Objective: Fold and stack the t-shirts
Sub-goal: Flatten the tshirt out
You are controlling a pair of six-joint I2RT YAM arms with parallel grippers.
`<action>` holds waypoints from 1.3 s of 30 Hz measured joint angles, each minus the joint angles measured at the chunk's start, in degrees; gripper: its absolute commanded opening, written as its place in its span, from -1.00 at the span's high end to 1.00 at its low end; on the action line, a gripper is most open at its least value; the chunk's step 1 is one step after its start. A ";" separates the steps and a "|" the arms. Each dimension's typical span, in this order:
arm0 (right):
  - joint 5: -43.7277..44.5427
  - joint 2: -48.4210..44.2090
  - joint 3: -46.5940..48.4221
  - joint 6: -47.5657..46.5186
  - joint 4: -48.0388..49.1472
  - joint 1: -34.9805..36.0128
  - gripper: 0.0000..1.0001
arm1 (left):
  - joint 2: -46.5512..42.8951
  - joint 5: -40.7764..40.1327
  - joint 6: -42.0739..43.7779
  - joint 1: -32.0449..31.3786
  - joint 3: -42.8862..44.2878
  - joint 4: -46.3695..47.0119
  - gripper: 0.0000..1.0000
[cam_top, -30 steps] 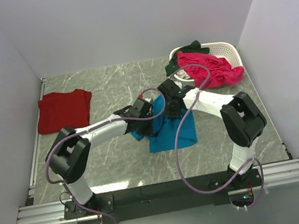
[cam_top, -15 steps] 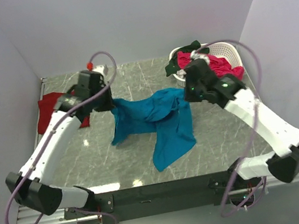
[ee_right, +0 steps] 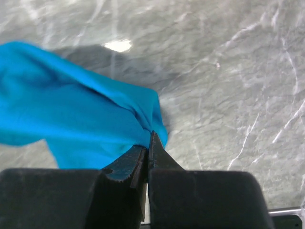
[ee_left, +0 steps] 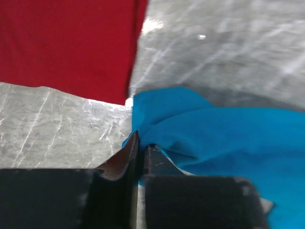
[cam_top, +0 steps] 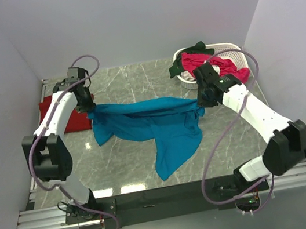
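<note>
The teal-blue t-shirt point(cam_top: 154, 123) hangs stretched between my two grippers above the table, its lower part drooping toward the near edge. My left gripper point(cam_top: 89, 106) is shut on its left end, seen in the left wrist view point(ee_left: 141, 143) with the blue cloth point(ee_left: 224, 138) pinched. My right gripper point(cam_top: 200, 104) is shut on its right end, seen in the right wrist view point(ee_right: 148, 143) with the blue cloth point(ee_right: 76, 119). The dark red t-shirt point(cam_top: 62, 115) lies folded at the far left and also shows in the left wrist view point(ee_left: 66, 43).
A white slatted basket point(cam_top: 230, 51) stands at the back right, holding a bright pink shirt point(cam_top: 222, 70) and a dark green shirt point(cam_top: 187, 56). White walls close in the marbled table point(cam_top: 136, 82) on three sides.
Both grippers have lifted the teal shirt off the table and pulled apart, the left toward the red shirt, the right toward the basket. The shirt is now spread wide.
</note>
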 measured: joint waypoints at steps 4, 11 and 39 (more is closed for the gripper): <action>-0.37 3.30 -0.04 -0.42 2.38 -2.93 0.51 | 1.77 -3.34 -1.51 -0.31 0.00 0.11 0.45; 0.57 2.47 1.77 -1.62 3.52 -3.67 -0.17 | -7.58 -6.91 -5.11 -0.59 -7.32 4.68 -0.99; -6.54 -3.13 -10.99 6.32 5.33 15.23 -0.16 | -8.22 -1.31 -18.49 -0.72 -36.11 19.28 -0.12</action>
